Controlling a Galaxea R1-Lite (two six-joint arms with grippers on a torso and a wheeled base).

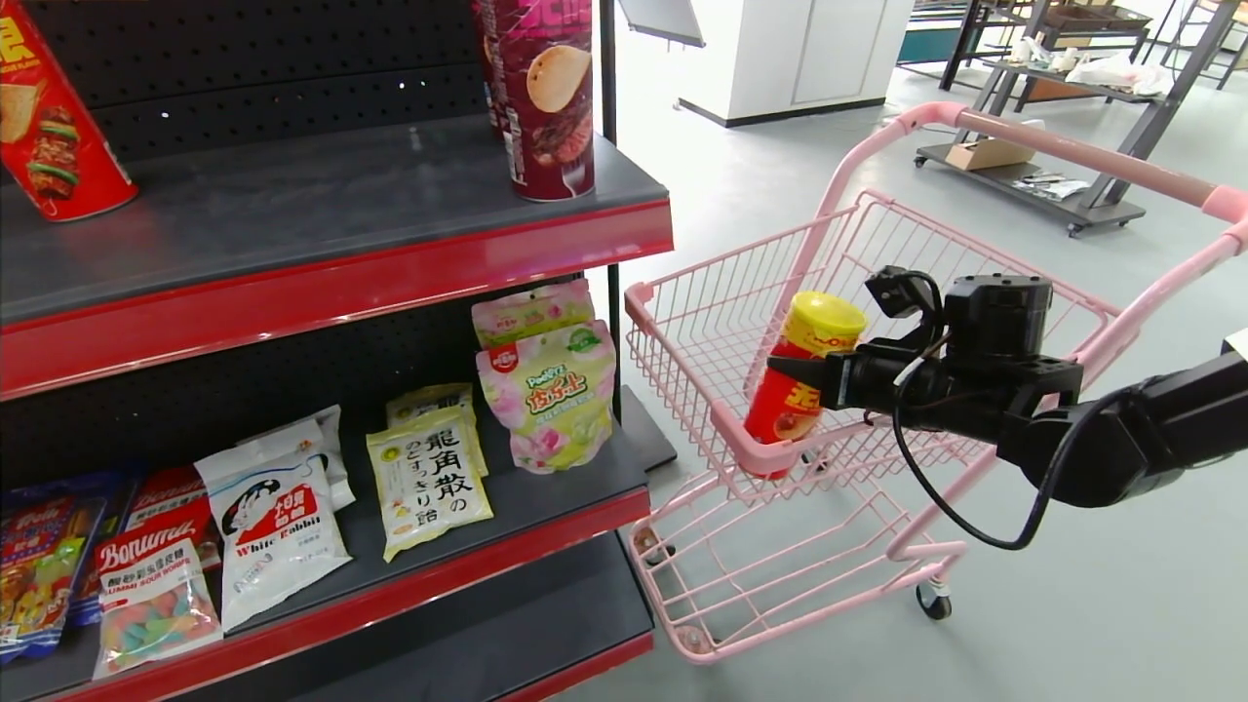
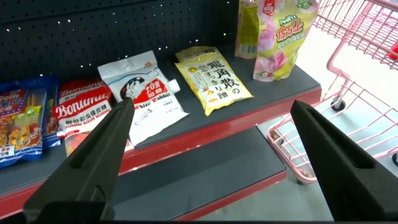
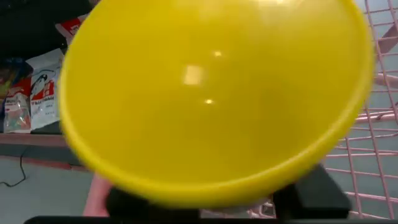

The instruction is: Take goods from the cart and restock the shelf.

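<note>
Left of centre stands the shelf unit [image 1: 292, 195], dark boards with red front edges, and just beside its end sits the pink wire cart [image 1: 682, 283]. From the right side the black arm comes in over the basket, and the right gripper [image 1: 795, 375] is clamped on a red chip can [image 1: 780, 414], gripping it just under the yellow lid. The can stands close to upright inside the basket, at the corner nearest the shelf. The cart's pink rim crosses in front of its lower part, so whether its base touches the wire floor can't be told. Up close on the right wrist view, that yellow lid [image 3: 211, 93] bulges between the dark fingers.

Over to the left gripper [image 2: 211, 168]: fingers spread wide, holding nothing, hanging in front of the lower shelf boards.

On the top board, a maroon chip can [image 1: 546, 97] stands at the end nearest the cart, with a red can [image 1: 54, 127] standing at the other end. One board down, two pink-and-green pouches [image 1: 551, 395] stand at the cart end; then a yellow candy bag [image 1: 429, 483], a white candy bag [image 1: 278, 526], a red-topped gummy bag [image 1: 156, 585] and a blue bag [image 1: 39, 565] lie slanting in a row.
</note>
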